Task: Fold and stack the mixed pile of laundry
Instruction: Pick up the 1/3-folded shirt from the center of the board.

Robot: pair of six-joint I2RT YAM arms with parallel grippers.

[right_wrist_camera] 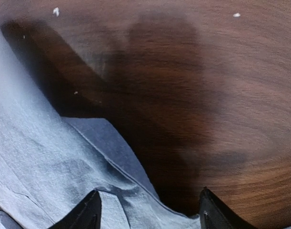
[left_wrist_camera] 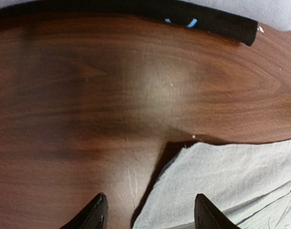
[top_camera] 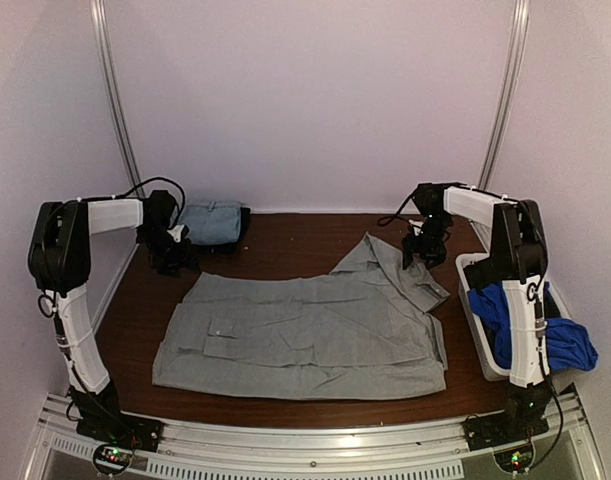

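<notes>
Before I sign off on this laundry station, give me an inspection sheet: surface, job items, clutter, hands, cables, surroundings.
Surface: wooden table, brown, with a few white specks.
Job's things: grey shirt spread flat mid-table; folded grey piece on a dark piece at the far left; blue garment draped over the white bin at the right.
Clutter: nothing seen.
Hands: left hand open over the shirt's corner; right hand open over the shirt's edge; neither holds anything.
Cables: black cable loops off the left arm.
Surroundings: pale walls, metal rails.
</notes>
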